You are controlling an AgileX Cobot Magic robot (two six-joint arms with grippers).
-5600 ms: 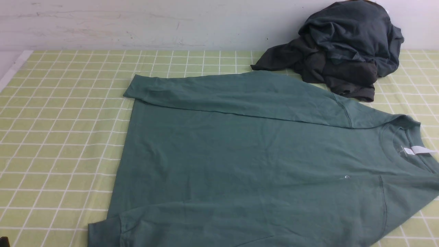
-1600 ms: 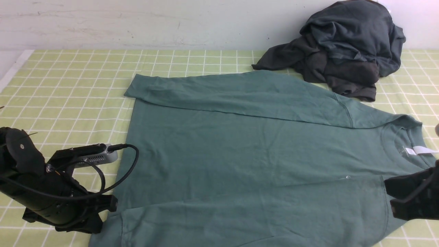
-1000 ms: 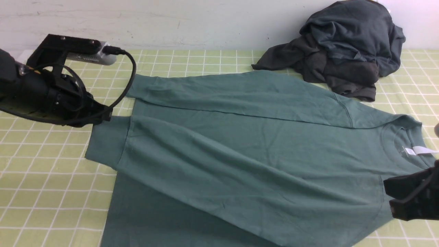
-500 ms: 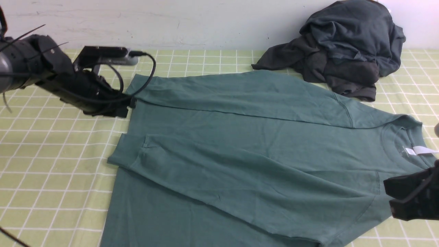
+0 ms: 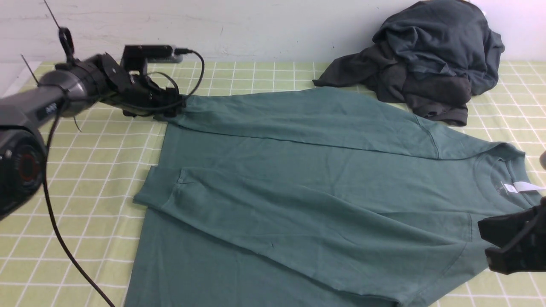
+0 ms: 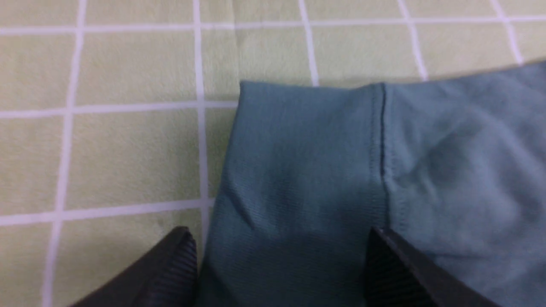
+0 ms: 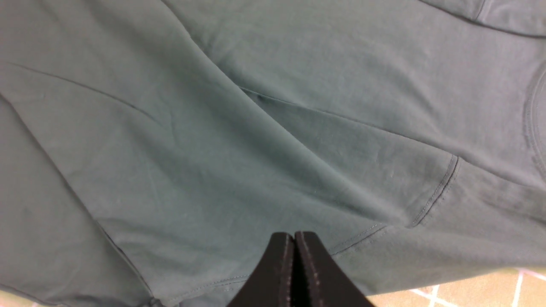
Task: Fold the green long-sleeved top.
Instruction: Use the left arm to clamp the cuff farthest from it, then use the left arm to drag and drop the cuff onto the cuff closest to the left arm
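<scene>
The green long-sleeved top (image 5: 324, 183) lies flat on the checked tablecloth, its neck with a white label (image 5: 519, 186) at the right. Its near sleeve lies folded across the body, cuff (image 5: 154, 192) at the left. The far sleeve lies along the top's far edge. My left gripper (image 5: 172, 108) is at that far sleeve's cuff; in the left wrist view it (image 6: 279, 256) is open, with the cuff (image 6: 298, 162) between its fingers (image 6: 179, 264). My right gripper (image 5: 507, 249) is shut and empty over the near shoulder seam (image 7: 435, 192); it also shows in the right wrist view (image 7: 294, 238).
A dark charcoal-grey heap of clothes (image 5: 426, 59) sits at the back right against the wall, touching the top's far shoulder. The green checked tablecloth (image 5: 76, 170) shows bare to the left of the top. The left arm's cable (image 5: 55, 230) hangs over the left side.
My left gripper lifted the near sleeve over the body, let it go, then moved away to the far sleeve's cuff. The right gripper has moved a short way.
</scene>
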